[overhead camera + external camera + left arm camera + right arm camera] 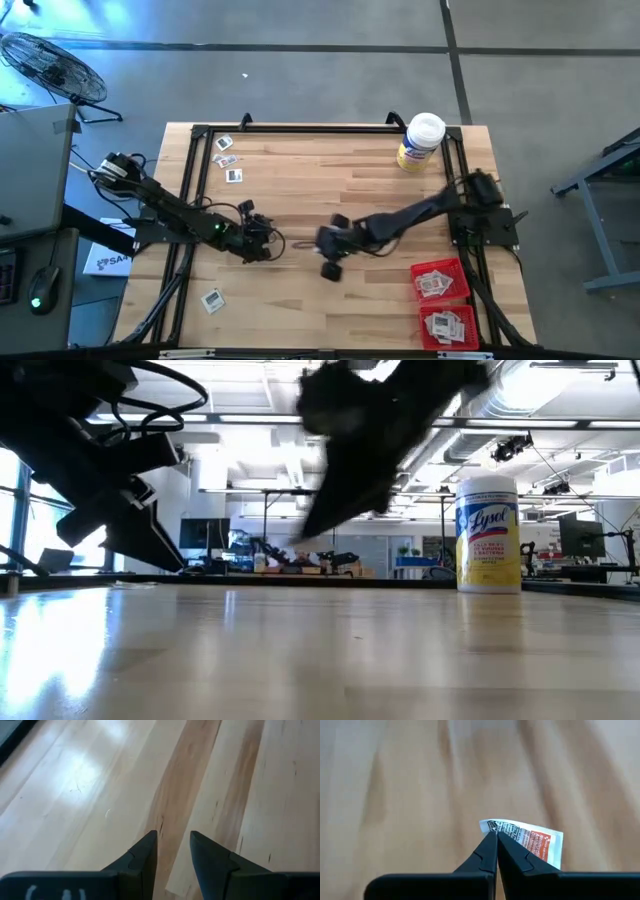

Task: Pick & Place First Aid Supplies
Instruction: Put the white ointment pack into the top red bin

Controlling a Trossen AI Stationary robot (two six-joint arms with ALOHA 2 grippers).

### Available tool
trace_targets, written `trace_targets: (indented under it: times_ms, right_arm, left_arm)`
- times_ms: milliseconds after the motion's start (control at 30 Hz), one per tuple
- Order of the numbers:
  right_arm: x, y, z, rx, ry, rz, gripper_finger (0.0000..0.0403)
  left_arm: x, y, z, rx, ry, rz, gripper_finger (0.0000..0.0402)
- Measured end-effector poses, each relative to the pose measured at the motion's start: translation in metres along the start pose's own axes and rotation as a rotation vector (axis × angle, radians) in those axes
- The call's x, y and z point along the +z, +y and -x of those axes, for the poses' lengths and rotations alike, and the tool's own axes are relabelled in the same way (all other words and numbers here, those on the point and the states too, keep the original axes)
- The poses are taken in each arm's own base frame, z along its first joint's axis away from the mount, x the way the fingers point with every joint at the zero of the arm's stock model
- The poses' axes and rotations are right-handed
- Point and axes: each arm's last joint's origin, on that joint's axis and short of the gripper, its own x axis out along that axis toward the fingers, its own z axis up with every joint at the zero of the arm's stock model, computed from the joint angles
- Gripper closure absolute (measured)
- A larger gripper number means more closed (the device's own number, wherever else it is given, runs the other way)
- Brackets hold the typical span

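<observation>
two hands mid-table, right hand (496, 837) pinching packet (532, 840)

The yellow canister (488, 535) reads "Lysol"; packet (532, 840) print is unreadable.

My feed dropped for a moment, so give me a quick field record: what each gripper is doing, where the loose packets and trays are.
right gripper: mid-table, fingers shut on a packet
left gripper: fingers apart over bare wood, holding nothing
loose packets: three at the far left corner, one near the left front edge
red trays: two at the right front, far one, near one, both holding packets
Lysol wipes canister: far right corner, upright
</observation>
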Motion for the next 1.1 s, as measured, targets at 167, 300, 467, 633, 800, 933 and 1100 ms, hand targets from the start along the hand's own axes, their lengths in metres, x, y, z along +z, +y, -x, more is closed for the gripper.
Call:
trace_targets:
  times_ms: [167, 300, 467, 633, 800, 933, 1100]
  right_arm:
    - [-0.028, 0.034, 0.07, 0.043, 0.253, -0.205, 0.0402]
    - [-0.058, 0.055, 0.122, 0.014, 0.439, -0.409, 0.0401]
    - [-0.097, 0.071, 0.166, -0.154, 0.569, -0.593, 0.0401]
    - [-0.138, 0.072, 0.178, -0.309, 0.721, -0.66, 0.0402]
    - [-0.16, 0.058, 0.167, -0.42, 0.719, -0.657, 0.0401]
    - [-0.171, 0.045, 0.155, -0.458, 0.712, -0.625, 0.0399]
    - [-0.184, 0.029, 0.143, -0.493, 0.775, -0.641, 0.0383]
  left_arm:
    - [0.002, 0.001, 0.0, 0.057, -0.04, 0.039, 0.0287]
    - [0.003, 0.002, 0.0, 0.094, -0.065, 0.041, 0.0287]
    - [0.003, 0.003, 0.0, 0.103, -0.07, 0.037, 0.0287]
    - [0.003, 0.003, 0.0, 0.104, -0.071, 0.036, 0.0287]
    - [0.003, 0.002, 0.0, 0.101, -0.075, 0.055, 0.0287]
    - [0.005, 0.001, 0.0, 0.078, -0.087, 0.086, 0.0287]
    - [0.007, 0.0, 0.0, 0.068, -0.098, 0.099, 0.0287]
